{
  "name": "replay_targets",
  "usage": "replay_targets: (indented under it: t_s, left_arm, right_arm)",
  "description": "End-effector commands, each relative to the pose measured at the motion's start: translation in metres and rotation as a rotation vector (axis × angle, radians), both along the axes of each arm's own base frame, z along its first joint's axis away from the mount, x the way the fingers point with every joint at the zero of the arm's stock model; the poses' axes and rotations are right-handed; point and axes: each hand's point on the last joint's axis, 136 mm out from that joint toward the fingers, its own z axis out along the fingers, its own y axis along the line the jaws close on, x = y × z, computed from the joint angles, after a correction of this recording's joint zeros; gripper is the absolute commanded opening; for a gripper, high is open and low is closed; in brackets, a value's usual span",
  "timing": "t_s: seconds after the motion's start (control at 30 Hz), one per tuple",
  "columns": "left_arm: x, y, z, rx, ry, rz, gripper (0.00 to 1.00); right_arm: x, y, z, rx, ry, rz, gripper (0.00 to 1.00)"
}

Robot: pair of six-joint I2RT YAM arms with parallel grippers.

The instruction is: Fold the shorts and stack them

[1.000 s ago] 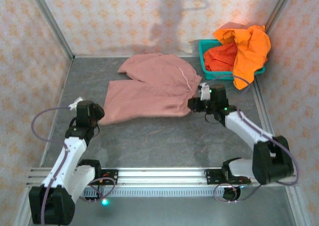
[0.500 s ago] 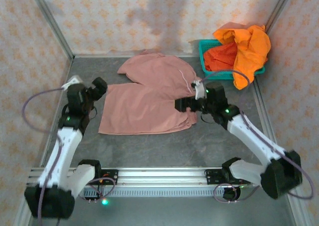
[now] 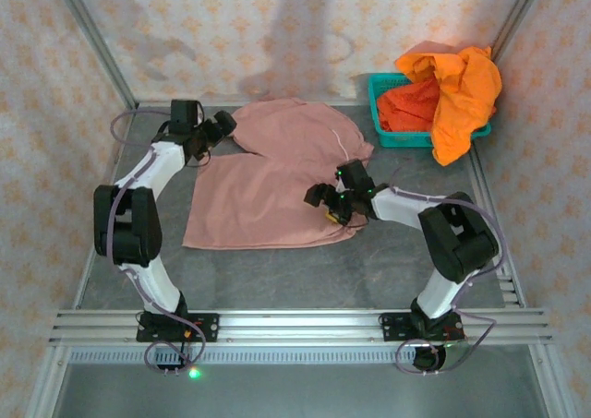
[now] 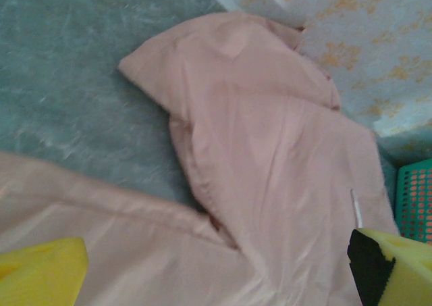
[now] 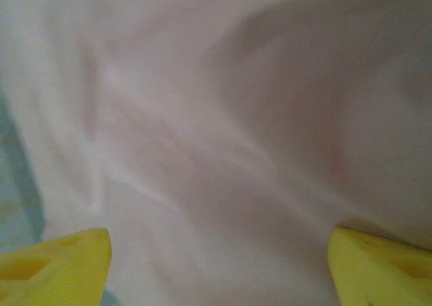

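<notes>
The dusty pink-mauve shorts (image 3: 268, 173) lie spread flat mid-table, one leg toward the back and one toward the front. My left gripper (image 3: 218, 127) hovers open by the back leg's left tip; in the left wrist view its yellow fingertips (image 4: 40, 272) straddle the pink cloth (image 4: 270, 157), and a pale drawstring (image 4: 356, 208) shows. My right gripper (image 3: 325, 199) sits open over the shorts' right edge, with cloth (image 5: 223, 137) between its wide-set fingertips (image 5: 61, 265). Bright orange shorts (image 3: 452, 81) are piled in and draped over the basket.
The teal plastic basket (image 3: 383, 132) stands at the back right corner, its mesh also in the left wrist view (image 4: 415, 198). Patterned walls close in the left, back and right. Bare grey table (image 3: 277, 280) lies in front of the shorts.
The left arm swung from the shorts' front-left corner to the back-left leg. The right gripper slid left along the shorts' right edge. The front leg now lies flat.
</notes>
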Motion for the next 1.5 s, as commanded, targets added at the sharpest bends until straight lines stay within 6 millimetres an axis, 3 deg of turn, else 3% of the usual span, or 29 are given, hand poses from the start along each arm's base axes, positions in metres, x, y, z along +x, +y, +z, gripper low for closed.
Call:
replay_targets:
  t_s: [0.0,0.1,0.2,0.23,0.33,0.4,0.5,0.63,0.73,0.87,1.03,1.2,1.3,1.47]
  left_arm:
    - [0.022,-0.005,0.034,-0.019,-0.091,-0.022,1.00]
    - [0.034,-0.011,0.040,-0.013,-0.109,-0.042,1.00]
    - [0.045,-0.024,0.049,-0.014,-0.120,-0.077,1.00]
    - [0.051,-0.031,0.034,-0.012,-0.093,-0.091,1.00]
    - [0.062,-0.051,0.031,0.002,-0.082,-0.137,1.00]
    - [0.070,-0.066,0.024,0.012,-0.063,-0.171,1.00]
    - [0.082,-0.086,0.013,0.011,-0.037,-0.204,1.00]
    - [0.093,-0.118,-0.001,-0.012,-0.021,-0.244,1.00]
    - [0.093,-0.138,-0.018,-0.041,0.011,-0.270,1.00]
    - [0.085,-0.148,-0.054,-0.086,0.071,-0.259,1.00]
    - [0.060,-0.138,-0.085,-0.088,0.122,-0.226,1.00]
    - [0.026,-0.120,-0.119,-0.096,0.186,-0.181,1.00]
    - [0.010,-0.095,-0.138,-0.087,0.214,-0.131,1.00]
    - [-0.010,-0.034,-0.158,-0.101,0.248,-0.019,1.00]
  right_arm:
    - [-0.023,-0.022,-0.029,-0.100,0.095,-0.026,0.83]
    - [-0.055,-0.046,-0.044,-0.185,0.172,0.012,0.84]
    - [-0.085,-0.070,-0.045,-0.243,0.223,0.039,0.84]
    - [-0.093,-0.078,-0.043,-0.266,0.229,0.045,0.84]
    - [-0.113,-0.099,-0.036,-0.309,0.235,0.047,0.85]
    - [-0.115,-0.102,-0.028,-0.293,0.216,0.041,0.86]
    - [-0.100,-0.097,-0.008,-0.249,0.143,0.019,0.88]
    - [-0.059,-0.093,0.040,-0.202,-0.018,-0.033,0.94]
    - [-0.023,-0.106,0.065,-0.192,-0.106,-0.121,0.95]
    - [0.026,-0.126,0.079,-0.161,-0.158,-0.227,0.95]
    - [0.071,-0.127,0.078,-0.118,-0.155,-0.254,0.93]
    - [0.092,-0.116,0.073,-0.056,-0.138,-0.261,0.92]
    - [0.096,-0.113,0.068,-0.039,-0.125,-0.269,0.91]
    - [0.098,-0.112,0.061,-0.028,-0.114,-0.282,0.91]
